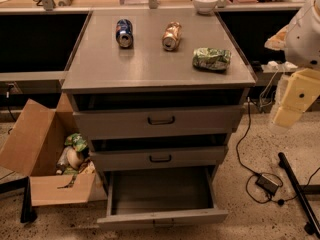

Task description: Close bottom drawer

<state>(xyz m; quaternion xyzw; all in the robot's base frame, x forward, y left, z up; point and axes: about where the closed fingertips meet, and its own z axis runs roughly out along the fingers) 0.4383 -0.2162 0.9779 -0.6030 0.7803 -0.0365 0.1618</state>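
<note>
Bottom drawer (161,196) sits at 6 o'clock of frame, lowest of 3 in grey cabinet (150,66), pulled well out toward cam. Its inside is bare and its narrow front panel is near the frame's lower edge, w/ small dark handle at centre. Middle drawer (160,158) and top drawer (160,121) are above it, far less out, w/ a dark gap over each.

Gripper (292,104) hangs at 3 o'clock, off the cabinet's right side, roughly level w/ top drawer, well apart from bottom drawer, touching nothing. Apart or together: apart. White arm shell enters from approx 2 o'clock at the frame edge and angles down-left to the gripper.

On the cabinet top: blue can (124,32) at 11 o'clock, lying on its side; gold can (171,35) beside it at 12, also on its side; green bag (212,58) at 1-2 o'clock nr right edge. White bowl (205,2) on cabinet top at back right corner. Open cardboard box (42,151) w/ trash at 8 o'clock on floor. Black cable w/ adapter (267,183) at 4 o'clock.
</note>
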